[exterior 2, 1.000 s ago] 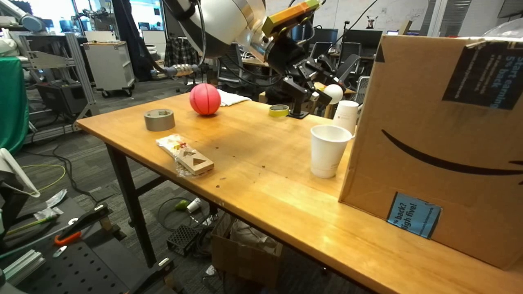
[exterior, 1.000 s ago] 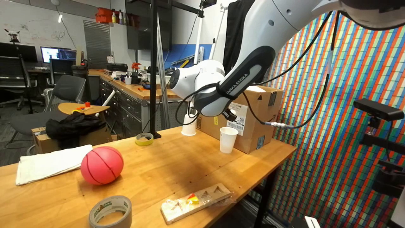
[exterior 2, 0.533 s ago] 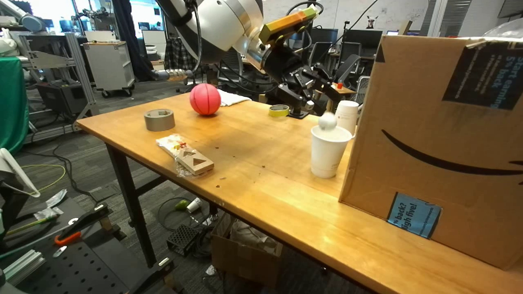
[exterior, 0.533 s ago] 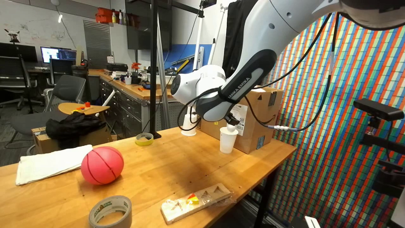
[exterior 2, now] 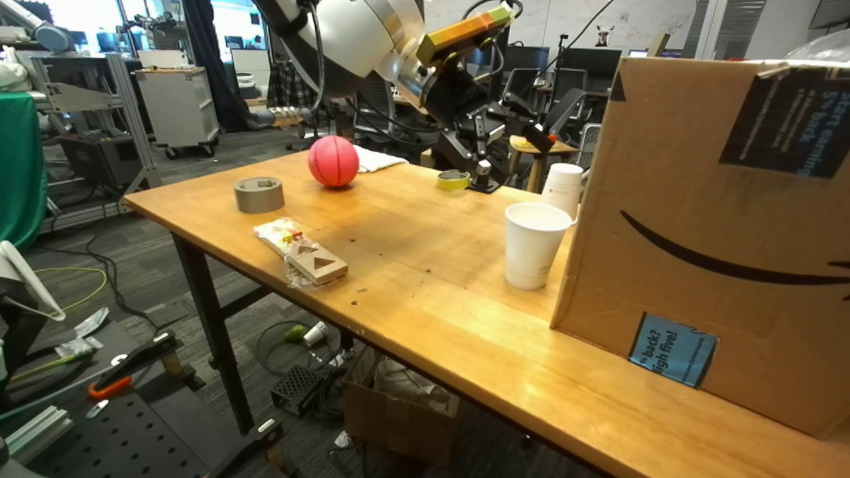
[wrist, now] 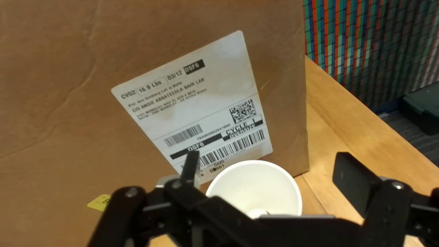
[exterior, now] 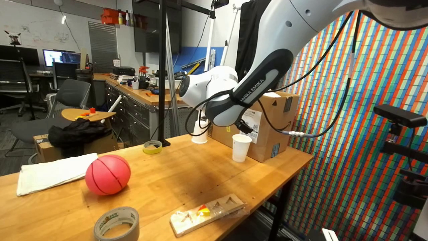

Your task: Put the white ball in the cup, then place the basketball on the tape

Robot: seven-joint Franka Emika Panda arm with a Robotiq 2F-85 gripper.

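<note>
Black two-finger claw (wrist: 267, 171) spread wide, empty

Claw hangs near and higher than an upright, tapered white cup (exterior 2: 531, 255). Small white ball (wrist: 256, 213) inside the cup, partly hidden by the claw (wrist view). In an exterior view: reddish-pink basketball (exterior 2: 333, 161) with dark seams near the far edge of the wooden table (exterior 2: 412, 232); grey duct-tape roll (exterior 2: 259, 201) flat toward its left-hand corner. Brown cardboard box (exterior 2: 704, 212) just beside the cup. Room: whiteboard (exterior: 36, 31), dark grey chair (exterior: 73, 95).
</note>
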